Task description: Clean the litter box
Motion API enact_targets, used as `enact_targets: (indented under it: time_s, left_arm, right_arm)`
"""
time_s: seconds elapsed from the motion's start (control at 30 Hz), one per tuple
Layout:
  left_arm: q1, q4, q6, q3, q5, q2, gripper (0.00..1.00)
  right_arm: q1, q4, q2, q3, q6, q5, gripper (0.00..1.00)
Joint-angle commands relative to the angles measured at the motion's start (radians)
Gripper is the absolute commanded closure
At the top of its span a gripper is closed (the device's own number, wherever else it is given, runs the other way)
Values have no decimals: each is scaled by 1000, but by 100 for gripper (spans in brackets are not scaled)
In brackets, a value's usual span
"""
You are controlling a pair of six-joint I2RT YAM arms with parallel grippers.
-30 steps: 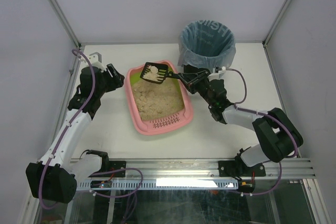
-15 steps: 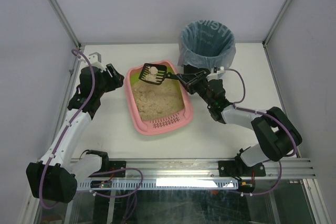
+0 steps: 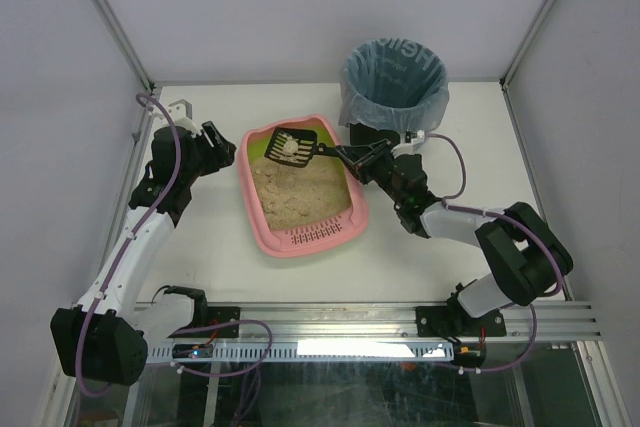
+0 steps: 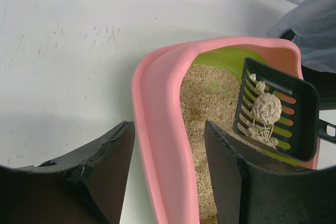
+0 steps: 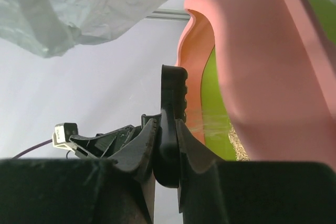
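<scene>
Litter box (image 3: 312,238) mid-table, between the two arms, slotted ledge at its near end. Partway through the job, by the look of it.

Filled with beige litter (image 3: 300,195), lumpy and uneven on top, with the lime-green inner wall bare at the far end. No further clumps made out for certain among the grains, so hard to judge how much sifting is left.

One pale clump (image 4: 265,108) already up on the black slotted scoop (image 3: 306,139), above the far end of the litter box, with a few loose grains beside it on the slats. Not yet dumped.

Right gripper (image 3: 362,159) just off the far right corner of the litter box, pressed together on the scoop handle (image 5: 170,124). Left gripper (image 4: 168,135) spread, held in the air just left of the litter box, both fingers outside it. Not touching the rim. Idle for now.

Round black bin (image 3: 432,97), lined with a blue bag, beyond the far right corner of the litter box, near but apart. Nothing made out inside it from above.

Left to do, as judged: carry the scoop across to the bin, tip the clump in, then come back for more passes.
</scene>
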Motion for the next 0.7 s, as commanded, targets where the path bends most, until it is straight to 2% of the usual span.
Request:
enact_targets:
  time_s: [0.0, 0.1, 0.2, 0.27, 0.37, 0.5, 0.6, 0.67]
  left_arm:
    - [13, 49, -11, 5, 12, -11, 43]
    - [14, 48, -5, 17, 28, 1, 43]
    - [15, 49, -7, 4, 19, -10, 42]
    - [15, 51, -8, 10, 21, -6, 42]
    - [18, 52, -3, 16, 35, 2, 42]
    - [21, 53, -9, 4, 22, -6, 41]
    - [23, 54, -4, 18, 46, 11, 42]
    - [24, 53, -6, 14, 46, 11, 42]
  right_arm:
    - [32, 47, -3, 75, -43, -21, 100]
    - [-27, 94, -19, 6, 29, 52, 100]
    - [21, 79, 16, 76, -27, -12, 100]
    - [40, 46, 18, 97, -54, 2, 100]
    - [-26, 106, -3, 5, 34, 66, 100]
    - [23, 62, 14, 78, -33, -5, 100]
    - [-46, 70, -23, 0, 26, 56, 100]
    - [-30, 94, -19, 21, 23, 31, 100]
